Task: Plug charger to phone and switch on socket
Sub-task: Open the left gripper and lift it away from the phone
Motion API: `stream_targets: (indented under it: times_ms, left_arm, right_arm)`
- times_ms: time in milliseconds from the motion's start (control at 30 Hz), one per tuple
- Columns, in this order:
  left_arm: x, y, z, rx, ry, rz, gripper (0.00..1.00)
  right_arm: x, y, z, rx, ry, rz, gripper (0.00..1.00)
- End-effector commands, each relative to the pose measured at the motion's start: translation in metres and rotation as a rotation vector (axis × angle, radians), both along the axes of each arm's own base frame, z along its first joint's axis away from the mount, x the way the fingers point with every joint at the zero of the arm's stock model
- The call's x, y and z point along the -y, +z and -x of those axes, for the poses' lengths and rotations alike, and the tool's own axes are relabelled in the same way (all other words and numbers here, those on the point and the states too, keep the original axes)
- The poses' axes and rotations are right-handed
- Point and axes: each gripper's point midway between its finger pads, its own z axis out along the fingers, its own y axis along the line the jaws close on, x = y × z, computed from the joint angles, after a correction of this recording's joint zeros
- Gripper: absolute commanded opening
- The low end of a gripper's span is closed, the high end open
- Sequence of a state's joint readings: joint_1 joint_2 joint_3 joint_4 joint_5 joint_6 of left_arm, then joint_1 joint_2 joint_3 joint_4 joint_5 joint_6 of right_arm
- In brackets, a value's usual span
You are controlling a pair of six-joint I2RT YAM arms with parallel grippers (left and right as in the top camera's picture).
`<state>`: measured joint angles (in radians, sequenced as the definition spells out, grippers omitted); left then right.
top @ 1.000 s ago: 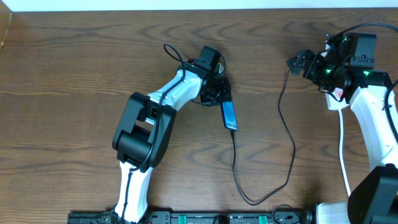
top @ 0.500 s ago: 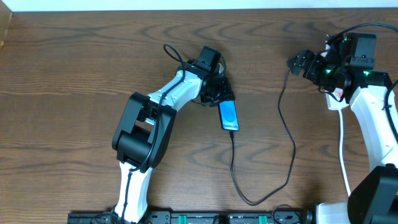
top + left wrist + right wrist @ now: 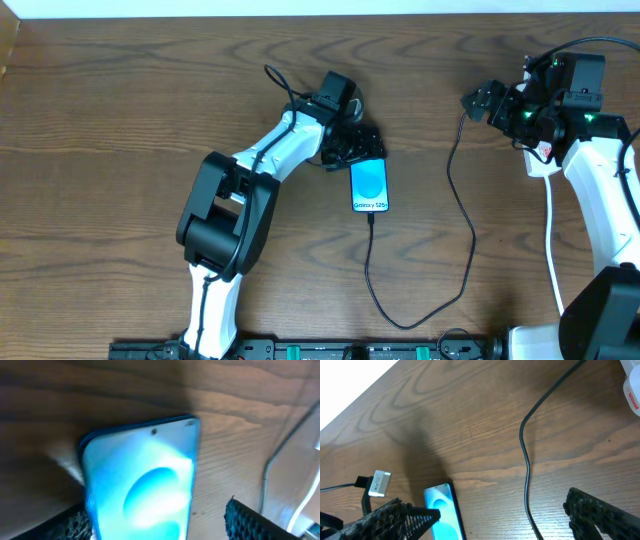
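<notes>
My left gripper point(image 3: 364, 150) sits about midway between the left and right edges, toward the far edge. Its fingers point(image 3: 247, 519) are apart, straddling the far end of the phone point(image 3: 369, 186). The phone lies flat, screen up, with its long axis running far edge to near edge. The charger point(image 3: 471, 240) looks plugged into the phone's near end; it loops toward the near edge, then climbs rightward. My right gripper point(image 3: 482, 100) hovers near the far right corner, spread wide and empty. The socket point(image 3: 540, 160) lies just toward the right edge from it. It is mostly hidden under the right arm point(image 3: 600, 200), so I can't read its axis. I judge that arm nearer for the switch. I see no containers.
</notes>
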<state>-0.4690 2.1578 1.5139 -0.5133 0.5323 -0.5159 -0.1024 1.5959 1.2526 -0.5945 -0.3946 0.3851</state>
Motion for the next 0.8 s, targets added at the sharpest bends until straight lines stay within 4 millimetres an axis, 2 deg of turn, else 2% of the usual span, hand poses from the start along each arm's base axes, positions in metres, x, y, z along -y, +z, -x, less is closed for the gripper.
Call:
stream_targets:
  times_ms: [0, 100, 233, 267, 333, 367, 467, 500, 567, 667, 767]
  left_arm:
    - [-0.048, -0.035, -0.003, -0.020, 0.058, -0.190, 0.85]
    - [-0.060, -0.036, -0.008, -0.027, 0.085, -0.199, 0.86]
    - [-0.088, -0.034, -0.022, -0.034, 0.148, -0.200, 0.86]
    - [-0.105, -0.029, -0.027, -0.050, 0.168, -0.209, 0.86]
    - [-0.126, -0.021, -0.031, -0.063, 0.182, -0.219, 0.86]
    - [-0.144, -0.011, -0.033, -0.068, 0.183, -0.227, 0.86]
    - [-0.179, 0.008, -0.033, -0.072, 0.191, -0.268, 0.86]
    - [-0.206, 0.022, -0.028, -0.074, 0.207, -0.332, 0.86]
    - [-0.231, 0.038, -0.021, -0.066, 0.221, -0.403, 0.85]
    - [-0.257, 0.071, -0.009, -0.024, 0.225, -0.489, 0.85]
    - [-0.263, 0.110, 0.002, 0.045, 0.224, -0.508, 0.83]
  right_arm:
    - [0.001, 0.003, 0.000, 0.012, 0.007, 0.011, 0.99]
    - [0.001, 0.003, 0.000, 0.012, 0.007, 0.011, 0.99]
    - [0.001, 0.003, 0.000, 0.012, 0.007, 0.011, 0.99]
    - [0.001, 0.003, 0.000, 0.012, 0.006, 0.012, 0.99]
    - [0.002, 0.003, 0.000, 0.012, 0.003, 0.017, 0.99]
    - [0.004, 0.002, -0.001, 0.011, -0.006, 0.028, 0.99]
    - [0.007, 0.001, -0.001, 0.009, -0.014, 0.039, 0.99]
    - [0.007, 0.002, -0.001, 0.011, -0.014, 0.039, 0.99]
    - [0.007, 0.002, -0.001, 0.013, -0.015, 0.040, 0.99]
    - [0.009, 0.002, -0.002, 0.015, -0.023, 0.052, 0.99]
    - [0.009, 0.002, -0.003, 0.018, -0.023, 0.052, 0.99]
